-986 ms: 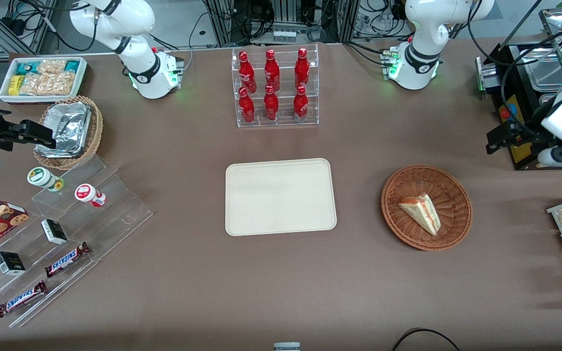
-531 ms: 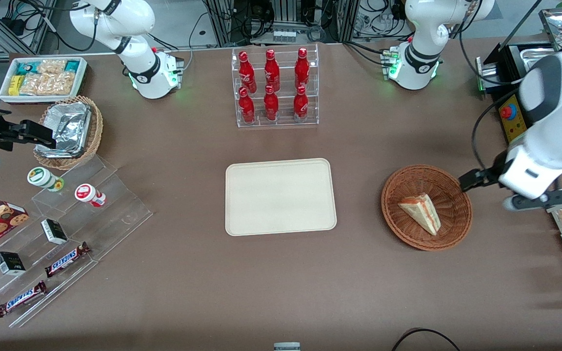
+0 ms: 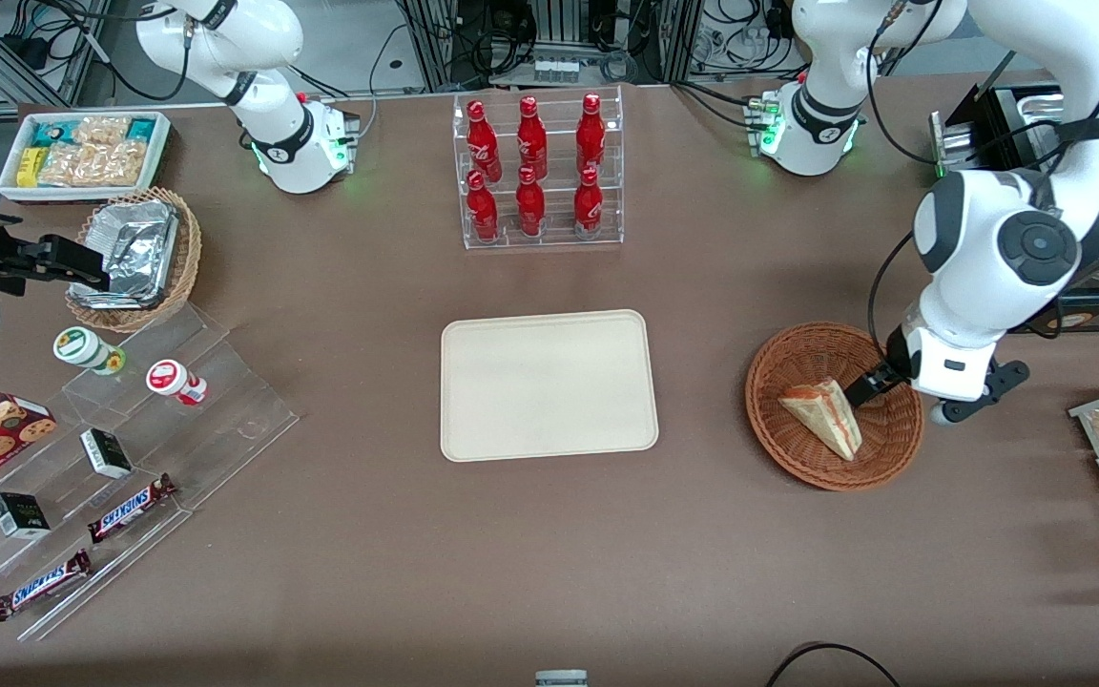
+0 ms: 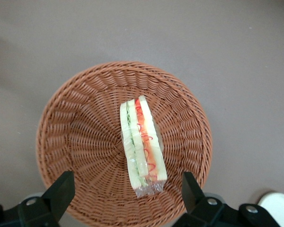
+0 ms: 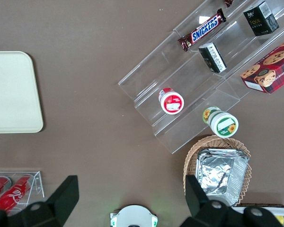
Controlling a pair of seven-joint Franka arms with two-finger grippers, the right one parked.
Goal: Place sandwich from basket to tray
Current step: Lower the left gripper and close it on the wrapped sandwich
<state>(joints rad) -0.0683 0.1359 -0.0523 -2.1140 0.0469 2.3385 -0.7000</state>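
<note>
On the brown table (image 3: pixel 368 534), going across the front view from the parked arm's end, a tan wicker basket of foil containers (image 3: pixel 134 256) is sitting above clear acrylic steps (image 3: pixel 130 458) carrying two Snickers bars (image 3: pixel 132 507) and small boxes. A clear rack of red bottles (image 3: pixel 536 172) is standing at about twelve o'clock from the tray (image 3: pixel 548 385), which is lying flat in the middle with its cream surface bare. Toward my working arm's end, at three o'clock from the tray and well apart from it, the basket (image 3: pixel 798 458) is holding the sandwich (image 3: pixel 826 416), which is lying on its side inside the weave. I am hovering my gripper (image 3: pixel 866 389) over the basket, at roughly two o'clock from the sandwich in the front view, near it but not touching it. My wrist camera is looking straight down into the basket (image 4: pixel 80 142), where the sandwich (image 4: pixel 142 144) is resting with its red and green filling stripes facing up. My two fingers (image 4: pixel 61 189) are standing spread wide, one to each side of the sandwich, and nothing is being pinched between them.
</note>
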